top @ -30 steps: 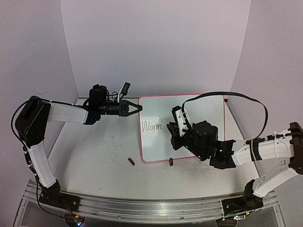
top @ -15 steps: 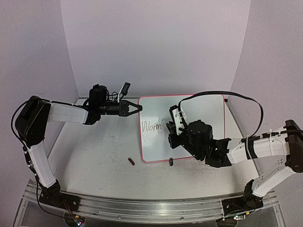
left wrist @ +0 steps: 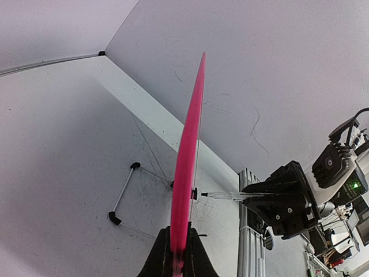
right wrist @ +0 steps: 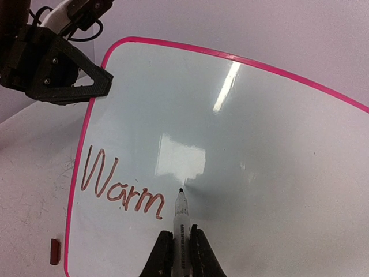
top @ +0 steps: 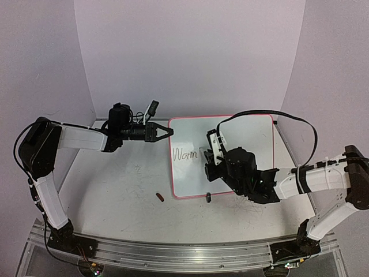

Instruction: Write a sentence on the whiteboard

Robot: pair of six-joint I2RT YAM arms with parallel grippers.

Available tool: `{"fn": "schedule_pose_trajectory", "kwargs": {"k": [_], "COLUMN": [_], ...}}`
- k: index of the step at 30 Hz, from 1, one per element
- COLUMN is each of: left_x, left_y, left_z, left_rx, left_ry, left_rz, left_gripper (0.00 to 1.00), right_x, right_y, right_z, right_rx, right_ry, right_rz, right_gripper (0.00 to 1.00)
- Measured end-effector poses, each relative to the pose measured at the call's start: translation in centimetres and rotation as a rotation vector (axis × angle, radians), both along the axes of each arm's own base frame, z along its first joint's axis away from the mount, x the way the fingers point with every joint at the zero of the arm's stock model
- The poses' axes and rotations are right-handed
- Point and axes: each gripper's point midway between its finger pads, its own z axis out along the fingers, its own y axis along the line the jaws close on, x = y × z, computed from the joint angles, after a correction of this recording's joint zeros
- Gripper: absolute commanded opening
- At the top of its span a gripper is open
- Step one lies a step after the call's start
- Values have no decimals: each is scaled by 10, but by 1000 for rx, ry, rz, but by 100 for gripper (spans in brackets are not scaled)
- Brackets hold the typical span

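The whiteboard (top: 245, 138), white with a pink frame, stands tilted on the table. My left gripper (top: 167, 133) is shut on its left edge, which shows edge-on (left wrist: 187, 156) between the jaws of that gripper (left wrist: 177, 257). The word "Warm" (right wrist: 118, 187) is written in red-brown at the board's left. My right gripper (right wrist: 181, 257) is shut on a marker (right wrist: 180, 219). The marker's tip sits at the board's surface (right wrist: 277, 133), just right of the final "m". From above, the right gripper (top: 210, 154) is over the board's left half.
A small red cap (top: 160, 197) lies on the scuffed table left of the board's lower corner. A black clip foot (top: 209, 198) sits at the board's near edge. A wire stand (left wrist: 123, 194) rests behind the board. The metal rail (top: 173, 254) runs along the front.
The right arm has shifted a little to the left along the board, carrying the marker with it. The left arm and the board have not moved.
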Motion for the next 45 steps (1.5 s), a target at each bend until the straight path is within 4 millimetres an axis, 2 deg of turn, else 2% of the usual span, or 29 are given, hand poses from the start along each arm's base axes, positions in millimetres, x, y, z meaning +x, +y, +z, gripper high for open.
{"fn": "schedule_pose_trajectory", "kwargs": {"k": [13, 45], "left_x": [-1, 0], "left_y": [-1, -1], "left_z": [0, 0], "left_rx": [0, 0], "left_ry": [0, 4], "left_rz": [-1, 2], "left_gripper": [0, 0], "right_x": [10, 12], "right_y": [-2, 1], "right_z": [-3, -5], "right_rx": [1, 41], "right_ry": [7, 33], "right_rz": [-23, -35], "right_gripper": [0, 0]}}
